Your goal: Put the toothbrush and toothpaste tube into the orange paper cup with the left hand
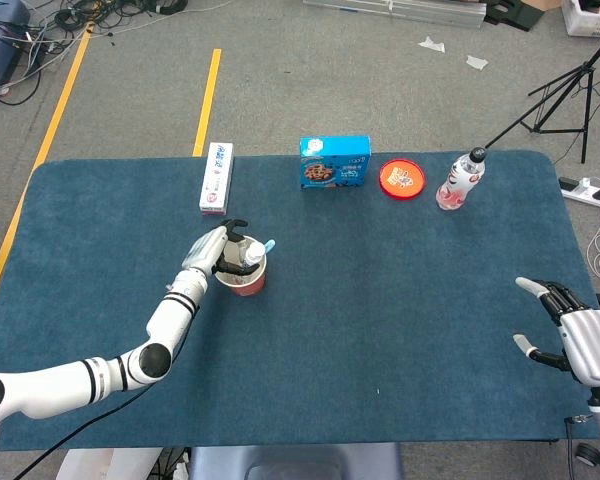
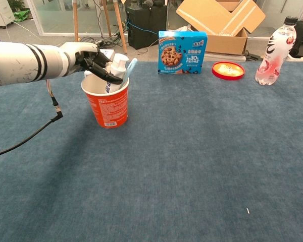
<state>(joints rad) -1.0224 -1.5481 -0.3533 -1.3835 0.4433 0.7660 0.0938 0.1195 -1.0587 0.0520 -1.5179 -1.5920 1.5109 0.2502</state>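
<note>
Left hand [image 2: 88,59] poised over the orange paper cup [image 2: 107,103], dark fingers [image 2: 107,74] wrapped around the white toothpaste tube [image 2: 116,68] just below its cap. Tube standing nearly upright inside the cup, cap end up, lower end hidden by the cup wall. Toothbrush [image 2: 127,71] already in there too, light blue end poking past the rim toward one o'clock, touching or just beside the tube. Seen from the head view, same hand [image 1: 208,250] reaching in from nine o'clock of the cup [image 1: 246,276].

Judged step: last moment of placing the tube, release not yet made. Cannot tell whether the tube's base rests on the cup floor. Next move calls for spreading the fingers gently, then lifting away toward nine o'clock without catching the rim or the toothbrush; light paper cup, top-heavy load, so liable to tip toward three o'clock if dragged.

Right hand [image 1: 572,335] idle at the table's four o'clock corner, fingers spread, holding nothing, well apart from the cup.

Elsewhere along the twelve o'clock edge: long white box [image 1: 216,177], blue cookie box [image 1: 334,162], red lid [image 1: 401,179], drink bottle [image 1: 460,180].
</note>
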